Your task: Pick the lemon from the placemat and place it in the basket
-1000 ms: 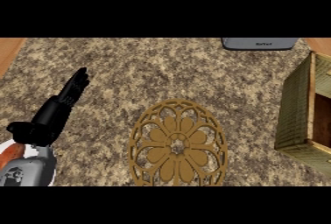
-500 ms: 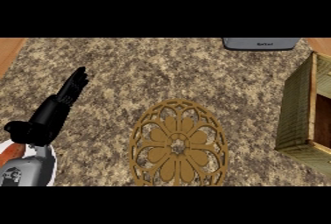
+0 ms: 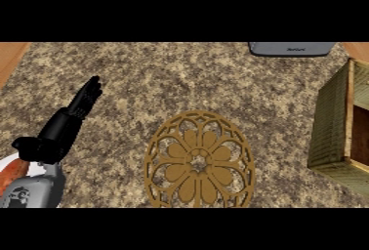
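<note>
Speckled brown-and-grey stone forms the counter (image 3: 180, 78) that fills the head view. On it, low and centred, lies the placemat (image 3: 199, 161), a gold openwork rosette with a flower pattern. Note that no lemon is visible on the placemat or anywhere else on the counter; you cannot confirm the location of the task's object from this view.

The left hand (image 3: 72, 117) shows at the left, fingers straight and held together, pointing up and slightly right, holding nothing. It lies well apart from the placemat. The right hand does not appear in the view. The basket (image 3: 333, 132), an olive-green slatted box, stands at the right edge, partly cut off, near the placemat but not touching it. A grey device (image 3: 292, 49) sits at the top edge. A white plate rim with an orange-red item (image 3: 13, 175) shows at the lower left, beside the left forearm.

Risks to consider:
- With the lemon unseen, any reach toward the placemat may close on nothing.
- The orange-red item at the lower left may be mistaken for the target; verify before grasping.
- The left forearm lies close to that plate; a sweep to the left may disturb it.
- The basket wall nearest the placemat stands tall; a low carry path may strike it.
</note>
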Robot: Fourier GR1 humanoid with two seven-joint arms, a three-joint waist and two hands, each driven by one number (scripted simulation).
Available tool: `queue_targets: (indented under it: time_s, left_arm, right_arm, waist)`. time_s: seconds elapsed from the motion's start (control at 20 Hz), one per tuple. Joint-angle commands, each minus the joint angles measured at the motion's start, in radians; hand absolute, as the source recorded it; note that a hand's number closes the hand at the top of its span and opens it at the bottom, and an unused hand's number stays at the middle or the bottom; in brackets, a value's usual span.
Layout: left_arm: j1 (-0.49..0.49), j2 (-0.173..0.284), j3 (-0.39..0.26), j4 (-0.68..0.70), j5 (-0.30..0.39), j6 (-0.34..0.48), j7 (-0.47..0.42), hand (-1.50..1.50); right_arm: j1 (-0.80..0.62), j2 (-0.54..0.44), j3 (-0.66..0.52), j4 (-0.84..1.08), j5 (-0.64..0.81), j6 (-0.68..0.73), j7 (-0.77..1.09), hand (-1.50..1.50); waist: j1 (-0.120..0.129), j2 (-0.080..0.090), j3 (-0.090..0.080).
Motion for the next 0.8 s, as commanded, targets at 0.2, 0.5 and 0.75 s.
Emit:
queue_targets:
  time_s: [0.2,0.5,0.75]
  left_arm:
    - [-0.035,-0.008,0.004,0.015,-0.005,-0.001,0.032,0.0]
    - [0.025,-0.016,-0.006,0.037,-0.029,0.0,-0.065,0.0]
    - [-0.041,0.0,0.023,0.047,-0.002,-0.007,0.015,0.0]
  right_arm:
    - [-0.007,-0.073,0.015,0.063,-0.107,-0.057,-0.064,-1.5]
    - [-0.092,-0.126,-0.062,0.069,-0.248,-0.034,0.05,-1.5]
    - [-0.021,-0.158,-0.204,0.059,-0.388,0.024,0.145,-1.5]
  waist:
    - [-0.003,-0.001,0.0]
    - [-0.003,-0.002,-0.001]
    - [-0.018,-0.004,-0.001]
